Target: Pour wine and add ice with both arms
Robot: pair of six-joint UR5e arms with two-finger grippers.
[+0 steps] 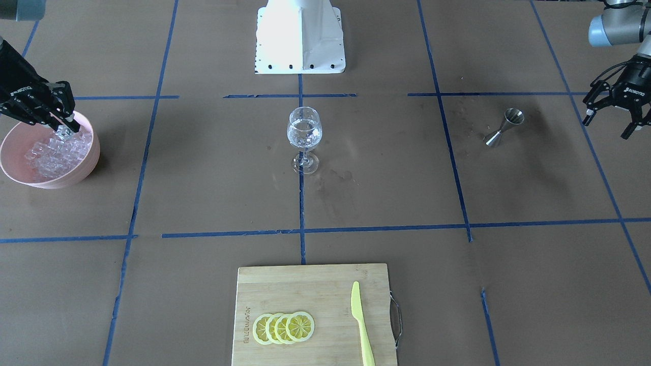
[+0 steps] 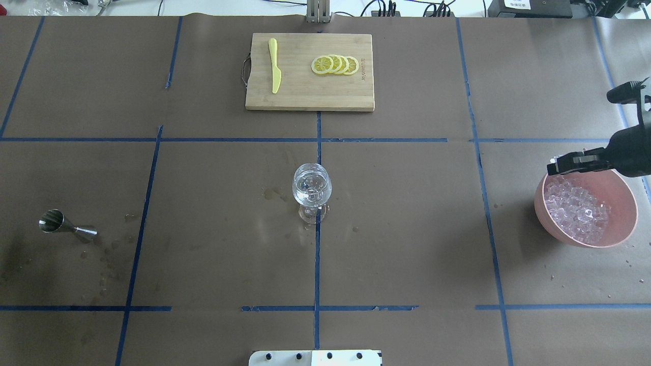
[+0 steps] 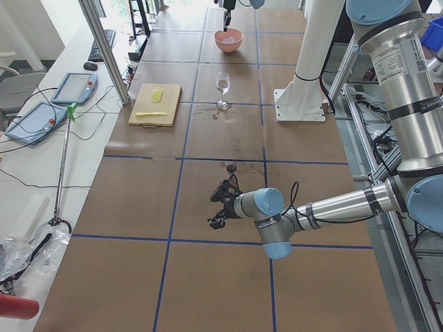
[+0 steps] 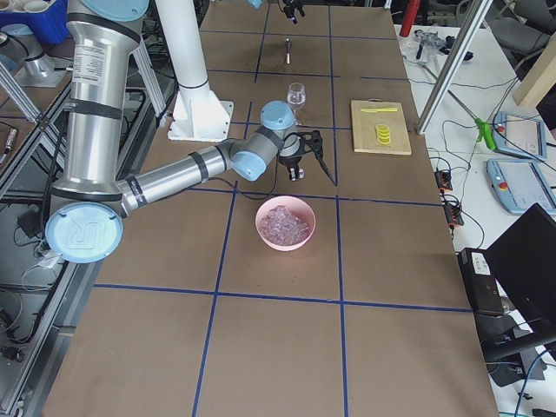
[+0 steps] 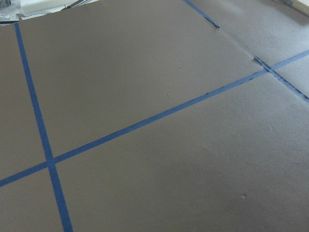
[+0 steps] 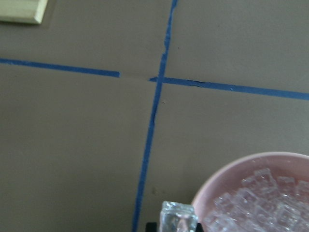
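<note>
My right gripper (image 1: 65, 128) is shut on one clear ice cube (image 6: 178, 218) and holds it just above the far rim of the pink bowl (image 2: 623, 195). The bowl holds a heap of ice cubes (image 2: 577, 208). My left gripper (image 1: 608, 127) is open and empty above the table, beside the steel jigger (image 1: 503, 127), which lies on its side. The wine glass (image 1: 304, 134) stands at the table's middle with clear, glinting contents. No dark wine shows in any view.
A wooden cutting board (image 2: 351, 94) with lemon slices (image 2: 334, 65) and a yellow knife (image 2: 274, 71) lies at the far edge. The white pedestal (image 1: 300, 35) stands behind the glass. Wet marks (image 2: 109, 249) lie by the jigger.
</note>
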